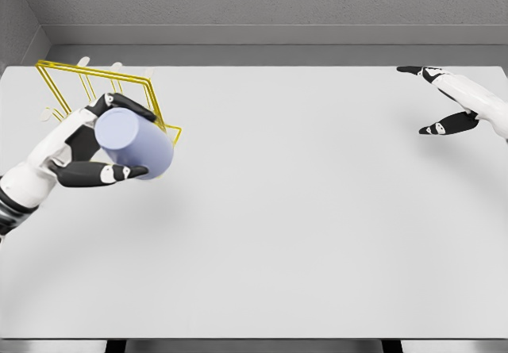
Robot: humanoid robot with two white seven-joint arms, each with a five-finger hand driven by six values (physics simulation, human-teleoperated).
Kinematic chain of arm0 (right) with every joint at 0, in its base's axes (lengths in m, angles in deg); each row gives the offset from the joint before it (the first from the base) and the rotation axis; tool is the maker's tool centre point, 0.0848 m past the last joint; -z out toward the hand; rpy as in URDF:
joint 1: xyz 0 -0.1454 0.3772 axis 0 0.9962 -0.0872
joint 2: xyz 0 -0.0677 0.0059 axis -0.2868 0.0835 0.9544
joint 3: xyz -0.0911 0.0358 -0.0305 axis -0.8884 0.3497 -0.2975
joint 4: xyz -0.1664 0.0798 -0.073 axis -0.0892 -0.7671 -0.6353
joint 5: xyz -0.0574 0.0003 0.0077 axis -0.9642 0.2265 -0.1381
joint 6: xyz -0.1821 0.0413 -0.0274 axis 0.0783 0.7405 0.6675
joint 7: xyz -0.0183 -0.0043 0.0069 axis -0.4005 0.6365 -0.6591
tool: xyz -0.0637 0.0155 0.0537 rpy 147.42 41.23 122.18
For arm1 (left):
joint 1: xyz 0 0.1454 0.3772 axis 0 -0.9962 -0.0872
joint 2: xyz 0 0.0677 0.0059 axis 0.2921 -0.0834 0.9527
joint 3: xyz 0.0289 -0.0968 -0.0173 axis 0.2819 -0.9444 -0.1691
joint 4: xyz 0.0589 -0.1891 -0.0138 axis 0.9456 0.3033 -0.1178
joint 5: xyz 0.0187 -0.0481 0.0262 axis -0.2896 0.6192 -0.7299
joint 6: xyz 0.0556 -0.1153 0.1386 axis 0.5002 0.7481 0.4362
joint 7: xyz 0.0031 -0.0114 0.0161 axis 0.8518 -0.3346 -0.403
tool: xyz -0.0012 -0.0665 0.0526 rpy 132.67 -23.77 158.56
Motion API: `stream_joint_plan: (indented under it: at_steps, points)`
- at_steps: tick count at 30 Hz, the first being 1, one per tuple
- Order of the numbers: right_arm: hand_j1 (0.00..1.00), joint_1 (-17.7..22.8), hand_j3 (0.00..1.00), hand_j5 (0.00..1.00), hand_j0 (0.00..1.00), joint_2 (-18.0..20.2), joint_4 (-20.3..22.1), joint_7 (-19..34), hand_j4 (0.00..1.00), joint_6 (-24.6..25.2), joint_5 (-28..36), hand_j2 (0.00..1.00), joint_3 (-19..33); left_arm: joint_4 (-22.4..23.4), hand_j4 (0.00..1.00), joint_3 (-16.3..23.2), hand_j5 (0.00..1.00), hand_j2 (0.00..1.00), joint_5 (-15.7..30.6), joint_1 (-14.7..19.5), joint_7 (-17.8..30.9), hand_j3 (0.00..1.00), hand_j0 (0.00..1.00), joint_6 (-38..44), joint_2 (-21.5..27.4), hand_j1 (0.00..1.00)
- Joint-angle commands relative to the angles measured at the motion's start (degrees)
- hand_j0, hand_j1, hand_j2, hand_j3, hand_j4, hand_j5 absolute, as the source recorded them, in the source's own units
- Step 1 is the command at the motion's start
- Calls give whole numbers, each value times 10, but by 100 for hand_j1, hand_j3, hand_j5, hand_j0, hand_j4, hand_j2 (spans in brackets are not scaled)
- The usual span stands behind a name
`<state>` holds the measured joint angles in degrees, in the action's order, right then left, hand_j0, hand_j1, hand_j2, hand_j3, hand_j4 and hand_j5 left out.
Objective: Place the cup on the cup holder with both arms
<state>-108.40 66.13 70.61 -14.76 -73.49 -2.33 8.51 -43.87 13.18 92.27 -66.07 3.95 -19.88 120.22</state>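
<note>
A pale lavender cup (135, 143) lies tilted on its side in my left hand (111, 143), whose black fingers are shut around it at the table's left. Just behind the cup stands the yellow wire cup holder (95, 79) with white-tipped pegs, at the far left of the table; the cup overlaps its front right corner. My right hand (440, 99) hovers at the far right, well away from both, fingers spread and holding nothing.
A white table (286, 210) fills the view, with grey walls behind it. Its front edge runs along the bottom of the picture.
</note>
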Motion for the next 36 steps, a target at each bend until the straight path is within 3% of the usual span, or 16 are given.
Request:
stream_joint_plan:
  at_steps: [1,7,18,36]
  points:
    - [100,0,100,100,100,1,0,0,100,1,4,100,1,-1,32,-11,32,32,22,0,0,32,32,-23,19,32]
    - [100,0,100,100,100,1,0,0,100,1,4,100,1,-1,32,-22,32,32,34,2,0,32,32,-23,43,32]
    - [100,0,100,100,100,1,0,0,100,1,4,100,1,9,32,-23,32,32,35,18,0,32,32,-6,43,32]
    - [100,0,100,100,100,1,1,0,100,1,3,100,1,89,32,-30,32,32,35,70,-2,32,32,31,27,32]
